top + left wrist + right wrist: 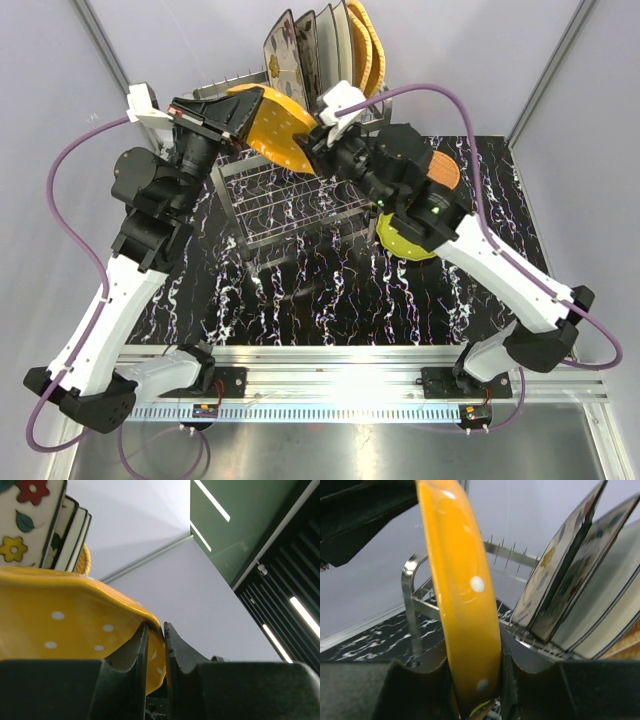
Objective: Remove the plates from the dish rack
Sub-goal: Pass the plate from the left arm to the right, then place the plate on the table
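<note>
One orange scalloped plate with white dots (275,128) is held in the air over the near-left part of the one shiny steel wire dish rack (300,195), between two grippers. The right gripper (474,652) pinches its rim. The left gripper (156,630) has a finger on each side of the opposite rim; whether they press it I cannot tell. Two cream floral square plates (281,52) stand upright on the rack's far side, with pale plain ones and tan-orange woven ones (372,45) behind them, too overlapped to count. One lime-green plate (402,243) lies on the black marbled desk (330,300), under the right arm.
</note>
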